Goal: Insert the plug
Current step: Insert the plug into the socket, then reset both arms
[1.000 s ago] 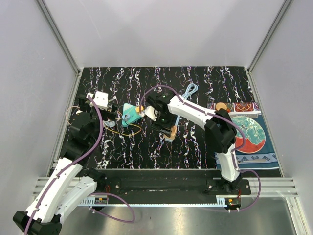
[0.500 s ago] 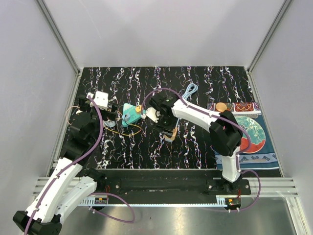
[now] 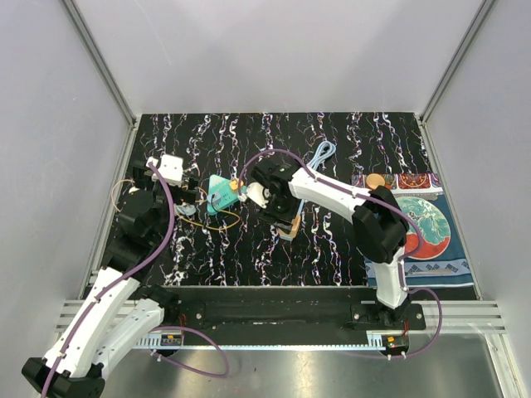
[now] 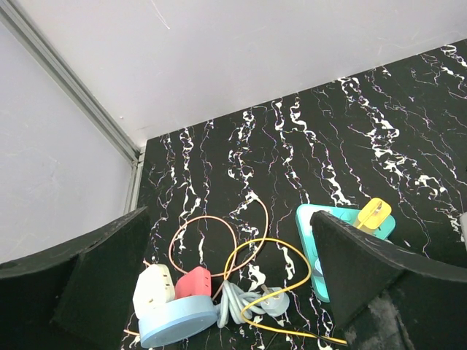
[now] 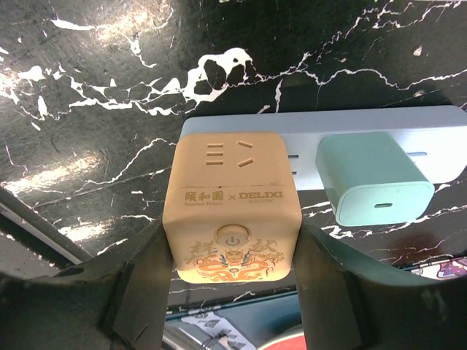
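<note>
The right gripper clasped the tan cube plug at the centre of its wrist view, against the pale blue power strip and just left of a teal charger. The left gripper gaped wide, holding nothing.

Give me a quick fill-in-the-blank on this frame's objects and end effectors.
The right end effector grips a tan cube printed with the brand ____.
In the right wrist view, the mint charger on the pale blue power strip sits to the cube's ____.
The left end effector, wide open, holds ____.
The teal socket carries a ____ plug.
Missing words: DELIXI; right; nothing; yellow.
</note>
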`<state>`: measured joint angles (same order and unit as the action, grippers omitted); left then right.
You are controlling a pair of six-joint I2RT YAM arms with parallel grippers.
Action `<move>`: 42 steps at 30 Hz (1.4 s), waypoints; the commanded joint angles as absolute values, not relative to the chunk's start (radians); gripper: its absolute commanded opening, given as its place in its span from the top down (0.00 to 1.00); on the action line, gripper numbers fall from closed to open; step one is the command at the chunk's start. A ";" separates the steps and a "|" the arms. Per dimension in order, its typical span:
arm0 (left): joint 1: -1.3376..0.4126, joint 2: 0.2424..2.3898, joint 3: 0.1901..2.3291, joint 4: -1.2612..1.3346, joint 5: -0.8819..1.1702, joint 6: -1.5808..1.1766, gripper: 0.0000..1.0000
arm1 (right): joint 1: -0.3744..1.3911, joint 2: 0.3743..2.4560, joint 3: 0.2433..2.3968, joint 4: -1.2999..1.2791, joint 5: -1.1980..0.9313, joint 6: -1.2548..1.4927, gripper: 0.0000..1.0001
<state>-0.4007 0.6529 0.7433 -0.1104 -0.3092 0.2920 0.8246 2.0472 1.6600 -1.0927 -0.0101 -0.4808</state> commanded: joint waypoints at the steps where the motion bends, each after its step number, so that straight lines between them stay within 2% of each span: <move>1: -0.396 0.635 0.739 -0.058 -0.339 0.304 0.01 | 0.830 2.158 1.448 -1.019 -0.054 -0.428 1.00; 4: -0.396 0.635 0.741 -0.057 -0.339 0.305 0.01 | 0.830 2.134 1.445 -0.994 -0.046 -0.417 1.00; 8: -0.396 0.637 0.738 -0.057 -0.344 0.307 0.01 | 0.828 2.086 1.500 -0.966 -0.029 -0.413 0.84; 9: -0.396 0.635 0.741 -0.057 -0.345 0.308 0.01 | 0.830 2.060 1.517 -0.962 -0.029 -0.413 0.75; 10: -0.397 0.634 0.741 -0.055 -0.347 0.307 0.01 | 0.830 2.046 1.558 -0.957 -0.038 -0.413 0.52; 12: -0.396 0.630 0.739 -0.057 -0.347 0.307 0.01 | 0.830 2.004 1.606 -0.954 -0.052 -0.411 0.37; 13: -0.396 0.632 0.739 -0.055 -0.347 0.304 0.01 | 0.830 1.988 1.650 -0.945 -0.066 -0.402 0.26; 16: -0.397 0.632 0.741 -0.057 -0.342 0.302 0.01 | 0.828 1.924 1.713 -0.898 -0.055 -0.371 0.11; 17: -0.397 0.632 0.741 -0.055 -0.342 0.299 0.01 | 0.827 1.908 1.721 -0.881 -0.048 -0.359 0.02; 24: -0.350 0.681 0.790 -0.098 -0.338 0.167 0.01 | 0.733 1.783 1.735 -0.773 0.075 -0.160 0.00; 30: -0.229 0.752 0.848 -0.179 -0.272 0.005 0.01 | 0.592 1.570 1.597 -0.683 0.380 0.182 0.00; 35: -0.108 0.723 0.861 -0.265 -0.196 -0.219 0.01 | 0.561 1.375 1.467 -0.676 0.702 0.431 0.00; 38: -0.054 0.696 0.894 -0.365 -0.157 -0.294 0.01 | 0.563 1.203 1.369 -0.640 0.727 0.448 0.00; 39: -0.039 0.689 0.922 -0.420 -0.147 -0.304 0.01 | 0.563 1.089 1.326 -0.608 0.723 0.436 0.00; 41: -0.034 0.658 0.954 -0.469 -0.143 -0.319 0.01 | 0.564 0.958 1.179 -0.485 0.721 0.410 0.00; 42: -0.034 0.641 0.983 -0.507 -0.156 -0.322 0.01 | 0.563 0.822 1.128 -0.395 0.712 0.384 0.00</move>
<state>-0.0475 0.7071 0.8650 -0.3923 -0.1997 -0.2218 0.5568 1.1206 1.2911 -0.6228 0.6216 0.3592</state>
